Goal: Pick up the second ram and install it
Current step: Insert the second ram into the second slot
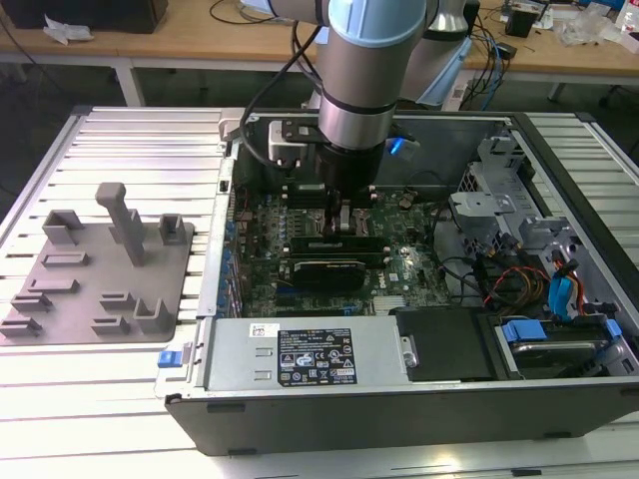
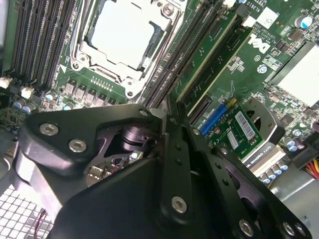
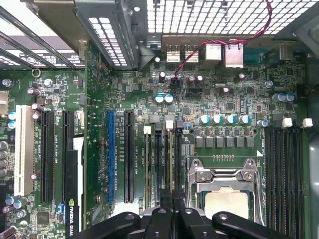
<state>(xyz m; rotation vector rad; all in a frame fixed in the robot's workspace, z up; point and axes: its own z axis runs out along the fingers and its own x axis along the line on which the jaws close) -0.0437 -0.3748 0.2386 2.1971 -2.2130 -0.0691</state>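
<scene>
Two green ram sticks stand side by side in the slots beside the processor socket. The second ram, the stick nearer the socket, lies in line with my fingertips. My gripper is shut, its thin fingertips meeting just over the middle of that stick. I cannot tell whether they touch it. In the first wrist view the gripper hangs closed over the row of memory slots. In the exterior view the gripper reaches straight down into the open computer case onto the motherboard.
The grey fixture tray lies at the exterior view's left with bare holders. A black card sits just in front of the gripper and a power supply spans the case front. Drive cages and cables crowd the right.
</scene>
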